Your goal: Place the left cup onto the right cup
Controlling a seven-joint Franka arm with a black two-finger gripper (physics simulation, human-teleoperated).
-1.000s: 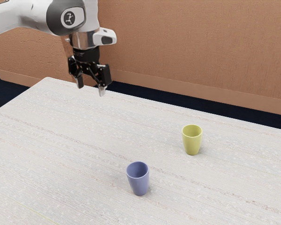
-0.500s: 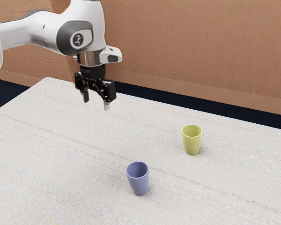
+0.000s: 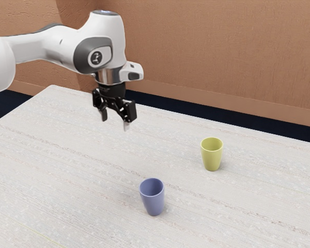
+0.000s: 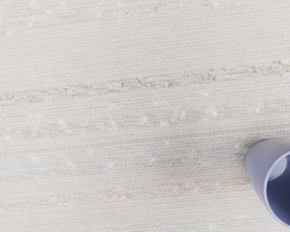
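Black tool (image 3: pixel 114 121) hangs open, empty, above the pale counter (image 3: pixel 51 170). Purple tapered cup (image 3: pixel 152 196) and yellow-green tapered cup (image 3: pixel 212 153) stand apart.

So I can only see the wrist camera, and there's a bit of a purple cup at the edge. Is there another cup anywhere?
Observer: Yes. In the exterior view a yellow-green cup stands upright on the table, apart from the purple cup, toward that view's right and farther back.
Child: And is my pincer holding anything?
Observer: No. The pincer hangs open and empty above the table, toward that view's upper left of the purple cup, touching neither cup.
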